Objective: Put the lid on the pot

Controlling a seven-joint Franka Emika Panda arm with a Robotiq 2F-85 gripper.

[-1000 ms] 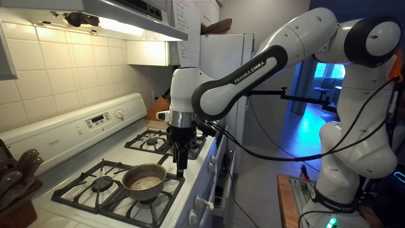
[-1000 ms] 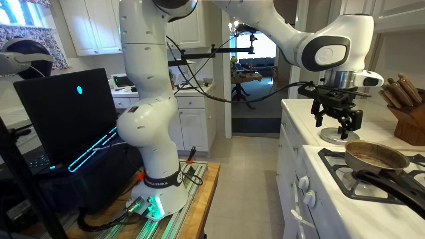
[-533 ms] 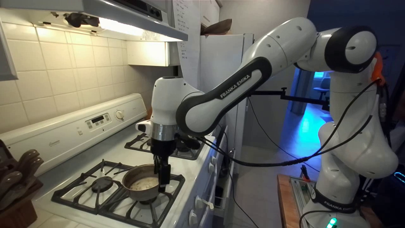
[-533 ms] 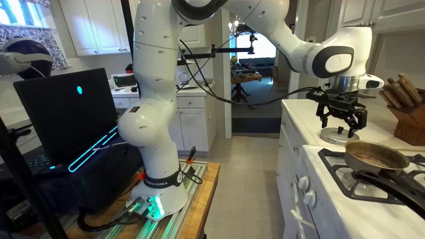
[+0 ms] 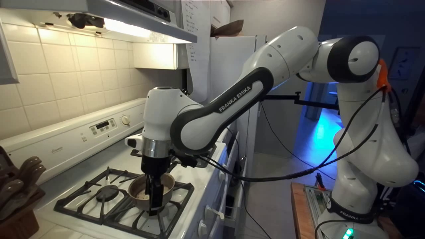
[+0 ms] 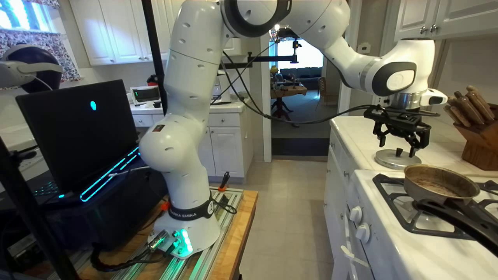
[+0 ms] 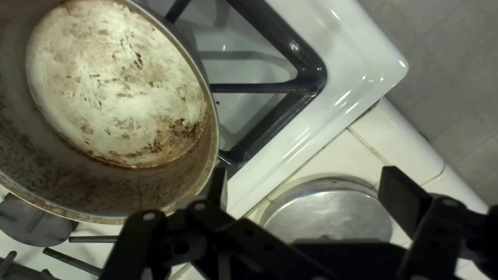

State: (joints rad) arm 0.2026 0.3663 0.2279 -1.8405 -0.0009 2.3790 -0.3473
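The lid, round and silver-grey with a dark knob, lies flat on the tiled counter beside the stove. The pot, a shallow pan with a brown-stained inside, stands on a front burner; it also shows in an exterior view and the wrist view. My gripper is open and empty above the lid, apart from it. In the wrist view the gripper has its fingers wide apart, with the lid below between them; the gripper body covers the lid's near part and most of its knob.
The pot's black handle reaches along the stove. Black grates surround the burners. A wooden knife block stands on the counter behind the lid. A range hood hangs over the stove. Stove knobs stick out in front.
The arm has come down and moved along the stove, past the pot's front side, to above the lid on the counter. The gripper has stayed open. Lid and pot have not moved.
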